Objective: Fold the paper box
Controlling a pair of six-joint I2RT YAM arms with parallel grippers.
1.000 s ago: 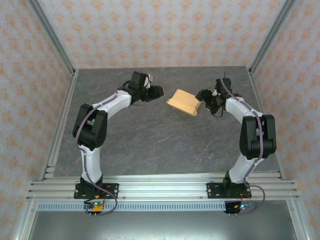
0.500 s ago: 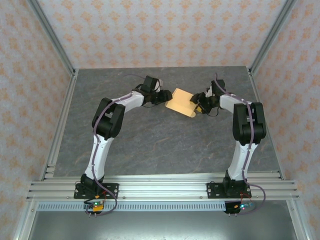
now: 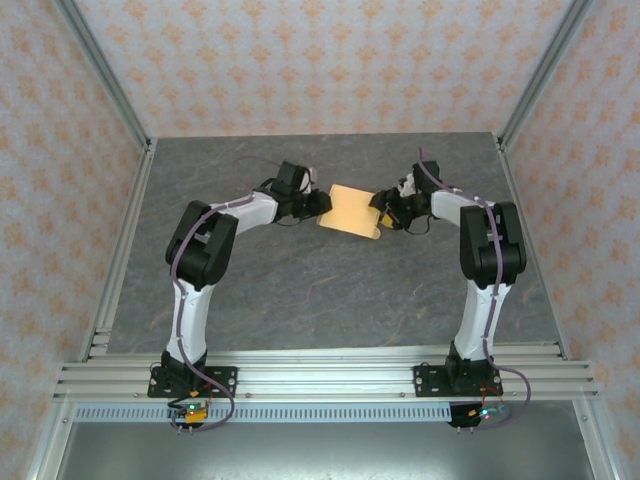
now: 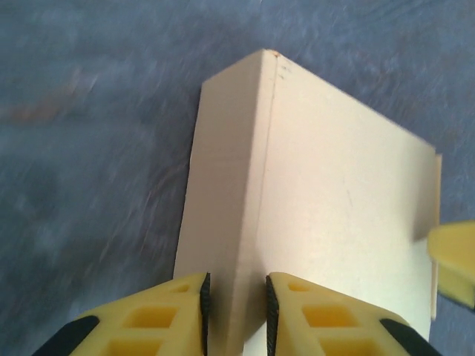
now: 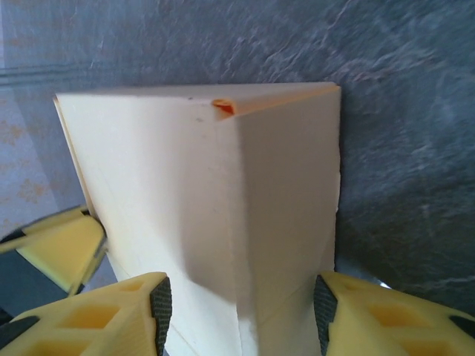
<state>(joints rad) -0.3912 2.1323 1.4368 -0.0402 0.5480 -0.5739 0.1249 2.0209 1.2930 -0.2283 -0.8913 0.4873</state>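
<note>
The paper box [image 3: 349, 209] is a tan, partly folded cardboard piece, between my two grippers at the back middle of the table. My left gripper [image 3: 318, 205] is at its left end. In the left wrist view the left gripper [image 4: 237, 297] is pinched narrow on a creased corner of the box [image 4: 341, 193]. My right gripper [image 3: 385, 212] is at the right end. In the right wrist view the right gripper [image 5: 241, 297] spans a wider folded part of the box [image 5: 171, 170], with its pads still apart. A red-orange spot marks the box's top corner.
The grey stone-patterned table [image 3: 300, 290] lies bare around the box. Patterned walls and metal frame posts [image 3: 105, 80] close in the left, back and right. The other arm's yellow finger [image 5: 56, 245] shows at the box's far side.
My left arm came down to the box and its jaws closed on the box's left edge. The right gripper narrowed and carried the box a little left, and the box now lies flatter.
</note>
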